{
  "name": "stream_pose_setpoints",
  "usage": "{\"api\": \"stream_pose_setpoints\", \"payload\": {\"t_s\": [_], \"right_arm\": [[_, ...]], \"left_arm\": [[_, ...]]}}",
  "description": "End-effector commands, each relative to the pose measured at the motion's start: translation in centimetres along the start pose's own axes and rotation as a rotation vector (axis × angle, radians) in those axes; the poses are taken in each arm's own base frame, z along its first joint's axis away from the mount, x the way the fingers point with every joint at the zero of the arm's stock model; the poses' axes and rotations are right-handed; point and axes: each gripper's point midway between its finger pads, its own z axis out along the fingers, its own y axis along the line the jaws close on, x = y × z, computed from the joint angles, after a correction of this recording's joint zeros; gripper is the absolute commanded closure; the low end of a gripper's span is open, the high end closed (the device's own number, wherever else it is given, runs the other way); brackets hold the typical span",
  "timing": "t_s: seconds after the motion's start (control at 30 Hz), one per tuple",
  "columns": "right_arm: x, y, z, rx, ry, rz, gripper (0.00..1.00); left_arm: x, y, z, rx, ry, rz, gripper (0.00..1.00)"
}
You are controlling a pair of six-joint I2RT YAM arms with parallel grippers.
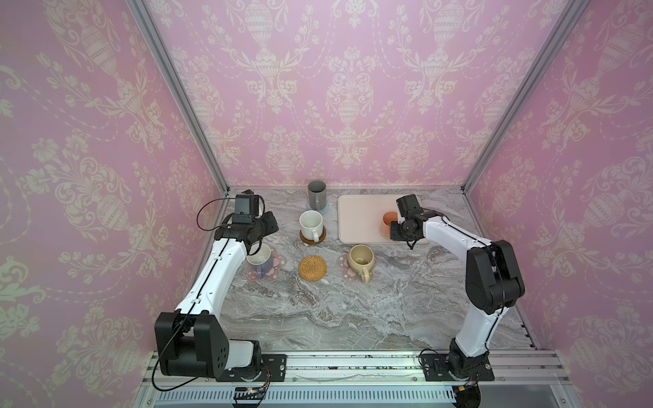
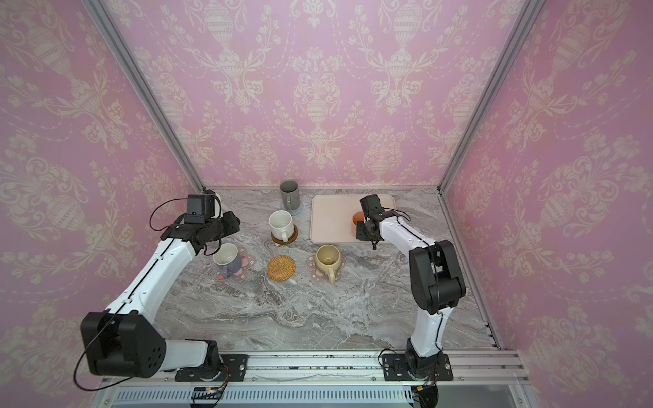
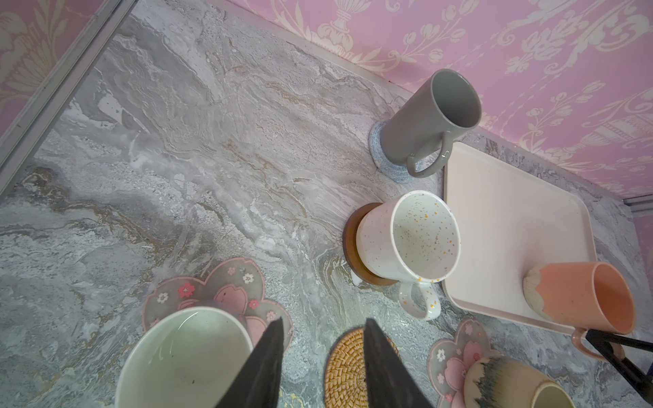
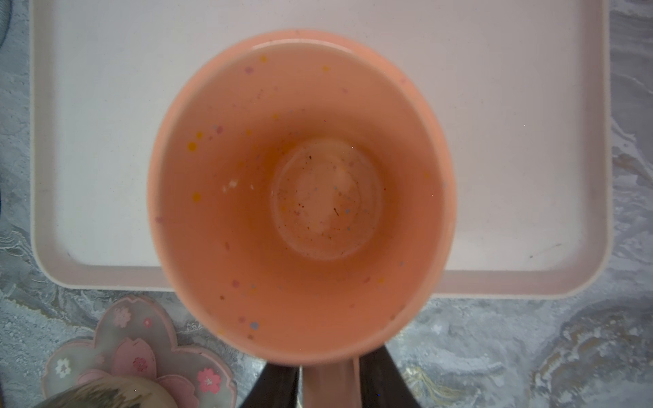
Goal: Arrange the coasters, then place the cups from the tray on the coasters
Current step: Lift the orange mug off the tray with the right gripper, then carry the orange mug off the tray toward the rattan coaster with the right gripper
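Toward the left edge of the marble table [image 1: 353, 318], your left gripper [image 3: 323, 322] hangs spread by the lavender ceramic mug [image 1: 259, 259]. Mid-table, the tan round rattan coaster [image 1: 312, 267] lies bare. At the near edge of the pale pink rectangular tray [image 1: 357, 215], your right gripper [image 4: 328, 372] pinches the handle of the peach-orange ceramic mug [image 1: 388, 220]. Lift straight, clear the rim, carry level. Only wrist views show the fingers [image 4: 279, 388] on that handle.

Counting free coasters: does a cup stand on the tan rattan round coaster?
No, the tan rattan round coaster lies bare, with nothing on it.
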Motion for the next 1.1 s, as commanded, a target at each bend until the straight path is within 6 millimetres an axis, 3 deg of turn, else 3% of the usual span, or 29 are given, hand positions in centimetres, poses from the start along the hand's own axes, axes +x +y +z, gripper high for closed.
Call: {"api": "stream_pose_setpoints", "payload": {"t_s": [0.0, 0.27, 0.37, 0.43, 0.77, 0.83, 1.07], "right_arm": [[-0.8, -0.2, -0.4, 0.019, -0.011, -0.014, 0.74], [-0.6, -0.3, 0.0, 0.026, 0.008, -0.023, 0.77], [-0.6, -0.2, 0.2, 0.024, 0.012, -0.022, 0.88], [-0.7, -0.2, 0.2, 0.024, 0.008, -0.018, 1.00], [-1.5, 0.1, -0.2, 0.001, -0.052, -0.035, 1.00], [-1.3, 1.0, -0.1, -0.045, -0.038, -0.066, 1.00], [-0.8, 1.0, 0.1, -0.055, -0.034, -0.042, 1.00]], "left_arm": [[0.8, 0.0, -0.2, -0.001, 0.023, -0.009, 0.60], [0.8, 0.1, -0.6, -0.007, 0.017, -0.002, 0.60], [0.7, 0.2, -0.8, -0.013, 0.009, 0.002, 0.59], [0.7, 0.2, -1.0, -0.015, 0.006, 0.003, 0.59], [0.7, 0.3, -1.0, -0.018, 0.009, 0.003, 0.59], [0.7, 0.3, -0.9, -0.018, 0.010, 0.002, 0.59], [0.8, 0.3, -1.0, -0.017, 0.012, -0.003, 0.59]]}}
